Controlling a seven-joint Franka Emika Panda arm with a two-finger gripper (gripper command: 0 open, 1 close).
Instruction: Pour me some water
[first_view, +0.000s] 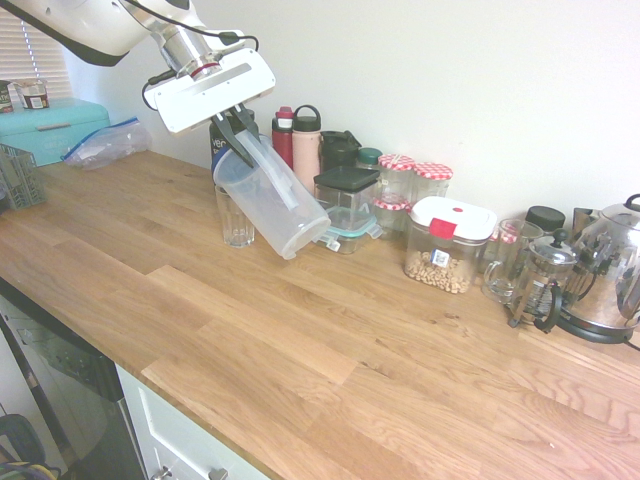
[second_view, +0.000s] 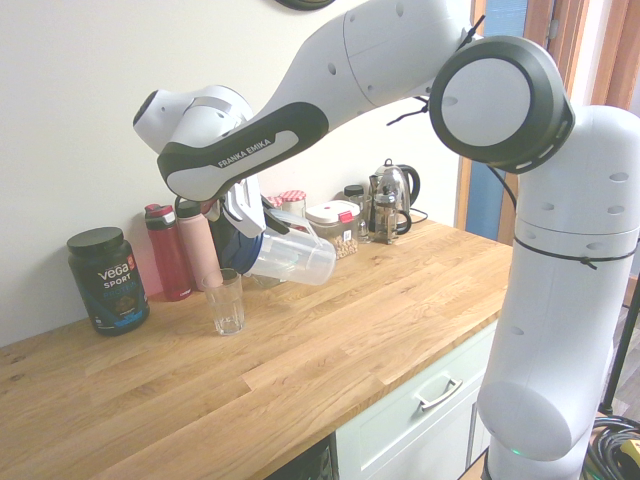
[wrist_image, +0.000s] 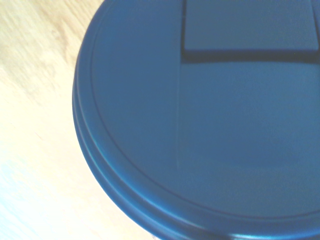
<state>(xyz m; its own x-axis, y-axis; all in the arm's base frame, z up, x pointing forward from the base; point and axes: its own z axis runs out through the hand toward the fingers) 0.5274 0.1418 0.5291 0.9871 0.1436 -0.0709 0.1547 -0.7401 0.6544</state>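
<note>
A clear plastic pitcher with a blue lid hangs tipped almost onto its side above the wooden counter. My gripper is shut on the pitcher's handle at the lid end. A clear drinking glass stands upright on the counter just below and beside the lid end; from the other side the glass sits under the pitcher. The blue lid fills the wrist view. I cannot make out any water in the pitcher or the glass.
Along the wall stand a black Vega tub, red and pink bottles, checked-lid jars, a food container, a French press and a kettle. A teal box and plastic bag lie far left.
</note>
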